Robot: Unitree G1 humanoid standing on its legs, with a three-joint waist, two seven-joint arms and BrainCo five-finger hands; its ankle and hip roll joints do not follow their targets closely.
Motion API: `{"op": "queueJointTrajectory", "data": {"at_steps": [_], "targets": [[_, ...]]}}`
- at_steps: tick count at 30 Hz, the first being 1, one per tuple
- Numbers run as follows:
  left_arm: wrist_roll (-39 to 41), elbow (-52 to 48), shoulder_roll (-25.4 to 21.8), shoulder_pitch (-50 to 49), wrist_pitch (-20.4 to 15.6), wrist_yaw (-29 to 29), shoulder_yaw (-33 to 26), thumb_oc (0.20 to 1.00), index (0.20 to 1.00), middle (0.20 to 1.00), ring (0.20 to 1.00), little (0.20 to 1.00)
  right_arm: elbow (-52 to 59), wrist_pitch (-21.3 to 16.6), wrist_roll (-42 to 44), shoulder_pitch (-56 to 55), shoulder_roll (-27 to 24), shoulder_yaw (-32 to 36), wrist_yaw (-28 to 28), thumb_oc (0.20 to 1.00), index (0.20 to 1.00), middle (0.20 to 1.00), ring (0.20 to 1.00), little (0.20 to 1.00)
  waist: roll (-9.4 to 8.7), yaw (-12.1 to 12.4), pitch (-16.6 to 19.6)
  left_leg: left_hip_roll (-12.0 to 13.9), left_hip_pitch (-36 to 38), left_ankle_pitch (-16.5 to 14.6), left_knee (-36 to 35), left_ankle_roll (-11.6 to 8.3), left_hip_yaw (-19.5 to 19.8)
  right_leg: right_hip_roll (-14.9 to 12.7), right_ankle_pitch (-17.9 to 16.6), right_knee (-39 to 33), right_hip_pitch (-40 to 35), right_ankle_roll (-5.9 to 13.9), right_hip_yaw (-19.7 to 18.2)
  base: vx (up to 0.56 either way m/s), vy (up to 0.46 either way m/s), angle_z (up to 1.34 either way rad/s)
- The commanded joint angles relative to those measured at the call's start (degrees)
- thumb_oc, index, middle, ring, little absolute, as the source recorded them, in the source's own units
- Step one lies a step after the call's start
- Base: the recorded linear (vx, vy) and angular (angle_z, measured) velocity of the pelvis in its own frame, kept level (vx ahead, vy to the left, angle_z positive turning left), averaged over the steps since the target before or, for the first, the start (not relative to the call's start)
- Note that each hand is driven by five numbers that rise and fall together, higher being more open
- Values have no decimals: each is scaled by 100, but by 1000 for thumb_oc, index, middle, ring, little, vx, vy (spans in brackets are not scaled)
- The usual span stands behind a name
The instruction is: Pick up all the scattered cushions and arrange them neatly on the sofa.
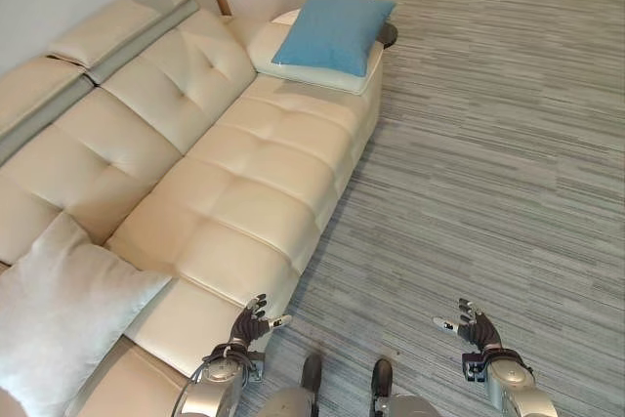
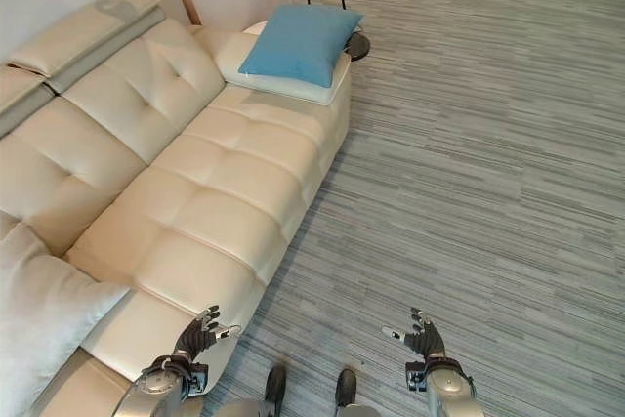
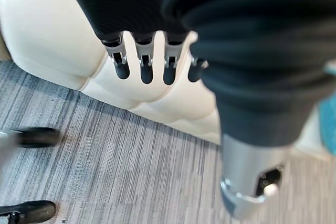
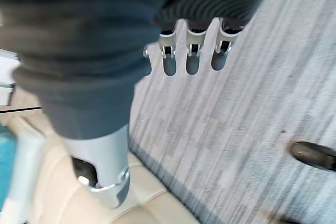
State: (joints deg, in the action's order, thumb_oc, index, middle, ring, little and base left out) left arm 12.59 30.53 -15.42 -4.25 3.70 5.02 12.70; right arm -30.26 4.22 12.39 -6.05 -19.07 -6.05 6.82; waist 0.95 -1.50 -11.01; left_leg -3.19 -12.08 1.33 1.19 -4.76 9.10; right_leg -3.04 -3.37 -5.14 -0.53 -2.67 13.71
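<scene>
Both the left hand (image 1: 250,324) and right hand (image 1: 476,325) hang empty, fingers apart. The blue cushion (image 1: 335,31) lies on the cream armrest (image 1: 305,71) at the sofa's (image 1: 244,192) far end, well beyond them; a pale cushion (image 1: 54,310) leans nearer.

Bright, even light; soft shadows on the sofa (image 1: 244,183); wrist views blurred.

Cream tufted leather sofa (image 1: 244,192), long, with raised headrest sections along the back; blue square cushion (image 1: 335,31) lying tilted atop the padded armrest (image 1: 317,73) at the far end of the seat; pale grey-white textured cushion (image 1: 59,314) propped at the near end, leaning against the backrest, one corner pointing onto the seat.
</scene>
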Motion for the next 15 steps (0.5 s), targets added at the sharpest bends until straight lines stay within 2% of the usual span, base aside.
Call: {"op": "queueJointTrajectory", "data": {"at_steps": [1,2,3,5,6,8,10,13,14,15], "targets": [[-53,-179,-320,-211,-141,-12,-182,1000,1000,1000,1000,1000,270,-163,-60,268,-76,-27,-51,1000,1000,1000,1000,1000,97,231,67,-320,-52,345,-619,159,216,275,1061,55,-523,500,-564,306,77,-41],[-98,-158,-350,-237,-124,-6,-206,1000,1000,1000,1000,1000,283,-149,-94,309,-86,-24,-41,1000,1000,1000,1000,1000,114,289,78,-337,-92,407,-619,151,175,290,1095,61,-576,523,-709,389,123,-70],[-39,-169,-345,-344,-142,-19,-276,1000,1000,1000,1000,1000,335,-137,-105,310,-75,-34,-100,1000,1000,1000,1000,1000,126,340,128,-289,47,404,-619,254,211,302,1199,66,-680,555,-888,425,150,-109],[-81,-80,-341,-344,-149,-34,-255,1000,1000,1000,1000,1000,454,-164,-192,303,-65,-47,-130,1000,1000,1000,1000,1000,107,333,236,-322,121,501,-619,309,166,193,1264,70,-799,633,-952,536,205,-122],[-218,-32,-419,-340,-137,-76,-250,1000,1000,1000,1000,1000,561,-152,-147,271,18,-13,-203,1000,1000,1000,1000,1000,42,290,324,-333,251,368,-565,444,9,69,1373,328,-790,696,-1026,466,185,-52],[-212,-52,-452,-354,-155,-72,-260,1000,1000,1000,1000,1000,578,-175,-157,254,47,-48,-224,1000,1000,1000,1000,1000,7,315,352,-322,312,303,-544,498,-87,32,1362,527,-705,734,-1095,348,137,-27],[-239,-177,-532,-368,-149,-88,-235,1000,1000,1000,1000,1000,575,-164,-217,319,105,-119,-272,1000,1000,1000,1000,1000,-45,337,389,-309,461,142,-563,607,-296,-44,1316,1040,-504,875,-1089,339,146,-53],[-179,-269,-590,-325,-144,-71,-225,1000,1000,1000,1000,1000,604,-157,-311,382,144,-205,-328,1000,1000,1000,1000,1000,-16,335,305,-255,790,-95,-619,768,-563,-281,962,2460,130,1088,-627,215,119,-53],[-179,-268,-590,-324,-144,-71,-226,1000,1000,1000,1000,1000,605,-156,-311,382,144,-205,-328,1000,1000,1000,1000,1000,-22,337,302,-262,791,-95,-619,770,-566,-290,977,2489,143,1091,-633,439,174,-77],[-215,-323,-589,-159,-134,-108,-162,1000,1000,1000,1000,1000,570,-125,-295,280,248,-99,-292,1000,1000,1000,1000,1000,106,201,99,-102,1240,-378,-619,798,-786,-458,763,2593,694,964,-219,473,121,-89]]}}
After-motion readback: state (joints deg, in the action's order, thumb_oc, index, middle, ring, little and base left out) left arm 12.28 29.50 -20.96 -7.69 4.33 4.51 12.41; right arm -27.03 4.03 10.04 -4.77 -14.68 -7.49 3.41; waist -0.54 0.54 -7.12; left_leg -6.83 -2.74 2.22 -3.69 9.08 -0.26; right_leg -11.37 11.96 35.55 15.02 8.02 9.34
